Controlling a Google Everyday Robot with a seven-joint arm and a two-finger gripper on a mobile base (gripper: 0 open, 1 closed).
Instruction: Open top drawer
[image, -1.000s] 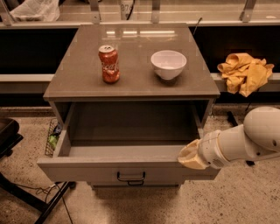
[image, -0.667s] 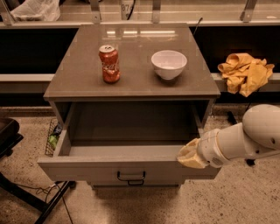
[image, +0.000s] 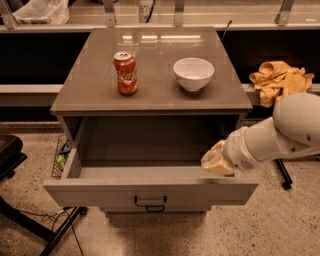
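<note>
The top drawer (image: 150, 192) of the grey cabinet stands pulled far out toward me. Its flat front panel carries a small dark bar handle (image: 150, 204) at centre, and its plain grey box looks empty inside. My gripper (image: 216, 161) is at the end of the white arm that comes in from the right. It sits over the drawer's right end, just above the top edge of the front panel.
A red soda can (image: 125, 73) and a white bowl (image: 193, 73) stand on the cabinet top (image: 150, 95). A yellow cloth (image: 278, 80) lies on a ledge at right. A dark chair base (image: 10, 165) is at the left on the floor.
</note>
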